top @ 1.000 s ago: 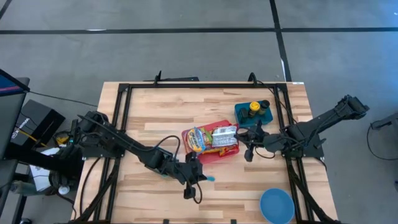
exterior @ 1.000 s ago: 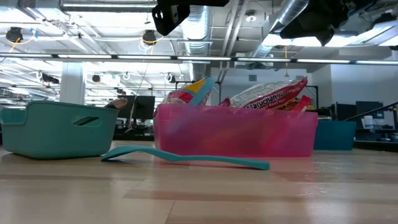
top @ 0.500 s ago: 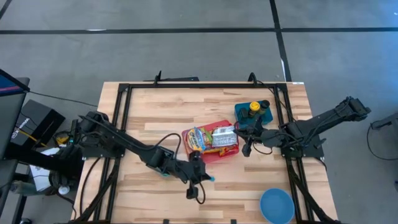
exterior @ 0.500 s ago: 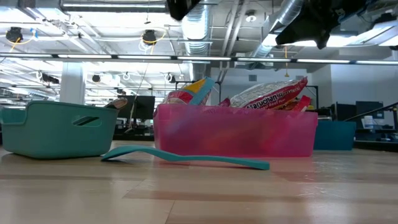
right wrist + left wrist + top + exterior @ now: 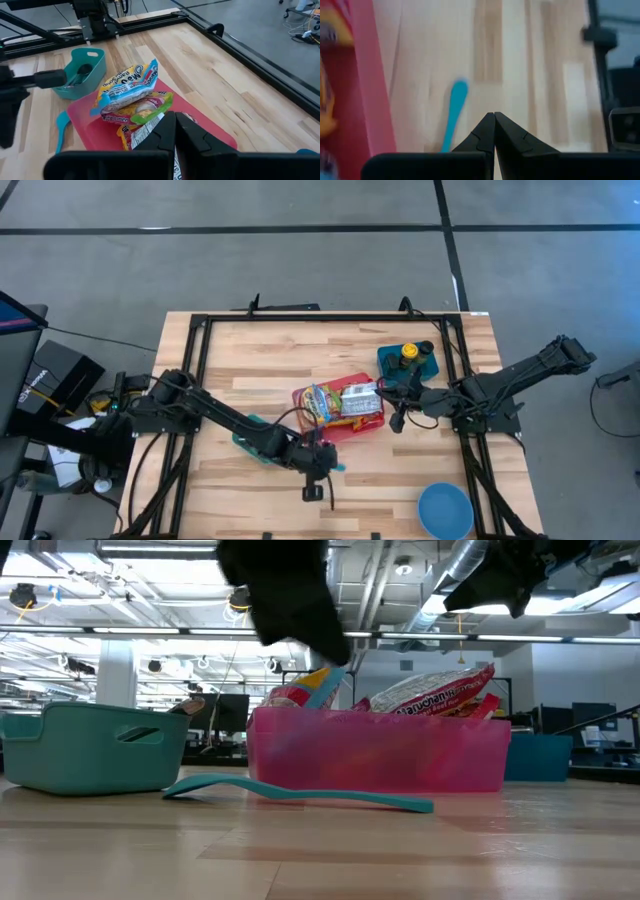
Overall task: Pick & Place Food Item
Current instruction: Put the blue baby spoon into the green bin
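Observation:
A pink bin [image 5: 345, 430] stands mid-table and holds several food packets, among them a blue-and-orange one [image 5: 127, 87] and a red-and-white noodle packet [image 5: 430, 692]. A teal spoon [image 5: 455, 110] lies flat on the wood beside the bin's near side [image 5: 300, 796]. My left gripper [image 5: 318, 492] hangs shut above the table just near-side of the spoon, pointing steeply down [image 5: 494, 117] and holding nothing. My right gripper [image 5: 398, 423] hovers shut at the bin's right end [image 5: 175, 117], also holding nothing.
A teal bin [image 5: 90, 748] sits left of the pink bin, mostly under my left arm in the high view. A dark teal tub with bottles [image 5: 408, 360] stands at the far right. A blue bowl [image 5: 445, 510] is at the near right. Black frame rails [image 5: 195, 380] run along the table's sides.
My left gripper has come down toward the table near the spoon and tipped to point more steeply down, staying shut; in the low view it has dropped into sight in front of the pink bin. The bin, packets and spoon have not moved.

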Controlling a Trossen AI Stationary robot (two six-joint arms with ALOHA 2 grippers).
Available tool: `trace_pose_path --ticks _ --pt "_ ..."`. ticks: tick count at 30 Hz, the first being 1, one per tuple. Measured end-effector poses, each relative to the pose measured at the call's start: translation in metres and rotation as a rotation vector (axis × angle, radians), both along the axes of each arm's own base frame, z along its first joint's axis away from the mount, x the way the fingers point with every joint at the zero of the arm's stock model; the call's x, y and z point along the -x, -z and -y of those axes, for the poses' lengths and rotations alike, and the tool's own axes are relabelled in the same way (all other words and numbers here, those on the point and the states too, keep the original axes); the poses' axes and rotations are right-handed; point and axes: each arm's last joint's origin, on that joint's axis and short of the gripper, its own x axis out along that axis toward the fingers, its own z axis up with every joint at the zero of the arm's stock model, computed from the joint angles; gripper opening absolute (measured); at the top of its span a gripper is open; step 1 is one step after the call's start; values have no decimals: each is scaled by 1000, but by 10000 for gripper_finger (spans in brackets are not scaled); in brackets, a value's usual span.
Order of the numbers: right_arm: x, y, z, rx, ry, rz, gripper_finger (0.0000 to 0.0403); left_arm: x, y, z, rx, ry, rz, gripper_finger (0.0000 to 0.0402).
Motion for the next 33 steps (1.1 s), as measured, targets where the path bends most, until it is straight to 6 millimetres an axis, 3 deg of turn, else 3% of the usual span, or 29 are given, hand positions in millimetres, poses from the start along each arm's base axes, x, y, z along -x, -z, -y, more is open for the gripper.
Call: trace_pose_path --ticks 8,21,26,33 --pt "0 0 0 3 -1 -2 0 15 10 -8 -74 7 -193 0" --pt "0 0 0 1 -5 -3 0 10 9 -18 -81 5 -180 7" --pt "0 0 0 2 -5 -3 0 10 10 -18 -80 3 -180 32" --pt "0 0 0 2 -5 -3 0 13 18 -19 -85 -2 -196 104"
